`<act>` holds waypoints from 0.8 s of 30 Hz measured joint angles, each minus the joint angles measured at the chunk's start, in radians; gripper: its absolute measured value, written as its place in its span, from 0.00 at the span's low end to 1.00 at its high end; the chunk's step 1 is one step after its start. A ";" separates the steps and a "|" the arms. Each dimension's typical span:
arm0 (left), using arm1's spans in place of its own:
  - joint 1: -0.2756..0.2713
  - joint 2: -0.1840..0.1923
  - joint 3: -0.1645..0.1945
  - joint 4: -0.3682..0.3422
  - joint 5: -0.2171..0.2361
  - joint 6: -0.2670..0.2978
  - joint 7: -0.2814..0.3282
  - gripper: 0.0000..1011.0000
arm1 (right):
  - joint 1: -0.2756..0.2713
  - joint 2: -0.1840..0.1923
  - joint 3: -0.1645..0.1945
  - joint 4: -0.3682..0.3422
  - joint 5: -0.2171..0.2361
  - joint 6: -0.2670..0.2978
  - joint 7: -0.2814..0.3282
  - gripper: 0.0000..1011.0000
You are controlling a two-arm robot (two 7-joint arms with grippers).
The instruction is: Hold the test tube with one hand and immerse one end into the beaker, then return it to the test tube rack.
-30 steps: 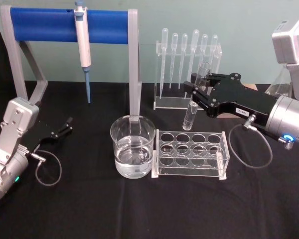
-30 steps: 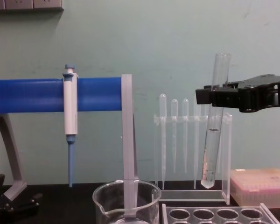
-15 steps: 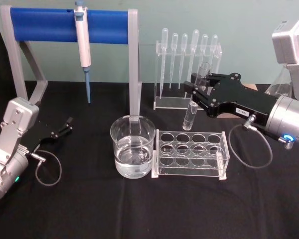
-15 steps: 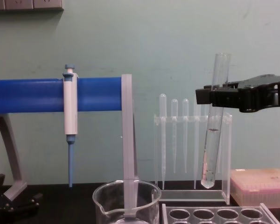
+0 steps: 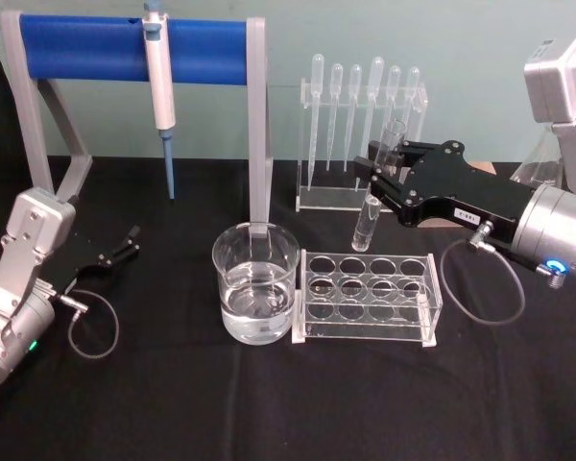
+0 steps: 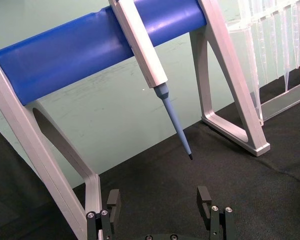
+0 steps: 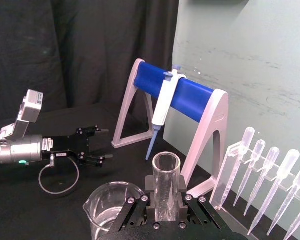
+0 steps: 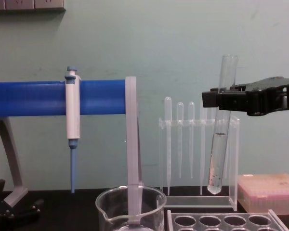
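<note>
Black tabletop (image 5: 269,413): right hand (image 5: 379,179) clamps test tube (image 5: 367,223) above rack (image 5: 368,285), beaker (image 5: 232,288) beside, pipettes (image 5: 355,106) behind

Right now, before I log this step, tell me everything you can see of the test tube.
The test tube is clear glass, round-bottomed, open rim up, leaning slightly. The right tool is shut on its upper part; nothing else touches it. It hangs above the rack, right of the beaker, clear liquid in its lower part.

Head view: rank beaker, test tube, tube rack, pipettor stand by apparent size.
1. pipettor stand
2-3. tube rack and beaker: too alike to rank; rack wider, beaker taller
4. test tube, thin, held by the right hand
</note>
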 joint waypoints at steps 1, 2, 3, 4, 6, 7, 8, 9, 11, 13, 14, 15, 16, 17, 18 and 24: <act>0.000 0.000 0.000 0.000 0.000 0.000 0.000 0.99 | 0.000 0.000 0.000 0.000 0.000 0.000 0.000 0.22; 0.000 0.000 0.000 0.000 0.000 0.000 0.000 0.99 | 0.000 0.000 0.000 0.000 0.000 0.000 0.000 0.22; 0.000 0.000 0.000 0.000 0.000 0.000 0.000 0.99 | 0.000 0.000 0.000 0.000 0.000 0.000 0.000 0.22; 0.000 0.000 0.000 0.000 0.000 0.000 0.000 0.99 | 0.000 0.000 0.000 0.000 0.000 0.000 0.000 0.22; 0.000 0.000 0.000 0.000 0.000 0.000 0.000 0.99 | 0.000 0.000 0.000 0.000 0.000 0.000 0.000 0.22; 0.000 0.000 0.000 0.000 0.000 0.000 0.000 0.99 | 0.000 0.000 0.000 0.000 0.000 0.000 0.000 0.22; 0.000 0.000 0.000 0.000 0.000 0.000 0.000 0.99 | 0.000 0.000 0.000 0.000 0.000 0.000 0.000 0.22; 0.000 0.000 0.000 0.000 0.000 0.000 0.000 0.99 | 0.000 0.000 0.000 0.000 0.000 0.000 0.000 0.22; 0.000 0.000 0.000 0.000 0.000 0.000 0.000 0.99 | 0.000 0.000 0.000 0.000 0.000 0.000 0.000 0.22; 0.000 0.000 0.000 0.000 0.000 0.000 0.000 0.99 | 0.000 0.000 0.000 0.000 0.000 0.000 0.000 0.22; 0.000 0.000 0.000 0.000 0.000 0.000 0.000 0.99 | 0.000 0.000 0.000 0.000 0.000 0.000 0.000 0.22; 0.000 0.000 0.000 0.000 0.000 0.000 0.000 0.99 | 0.000 0.000 0.000 0.000 0.000 0.000 0.000 0.22; 0.000 0.000 0.000 0.000 0.000 0.000 0.000 0.99 | 0.000 0.000 0.000 0.000 0.000 0.000 0.000 0.22; 0.000 0.000 0.000 0.000 0.000 0.000 0.000 0.99 | 0.000 0.000 0.000 0.000 0.000 0.000 0.000 0.22; 0.000 0.000 0.000 0.000 0.000 0.000 0.000 0.99 | 0.000 0.000 0.000 0.000 0.000 0.000 0.000 0.22; 0.000 0.000 0.000 0.000 0.000 0.000 0.000 0.99 | 0.000 0.000 0.000 0.000 0.000 0.000 0.000 0.22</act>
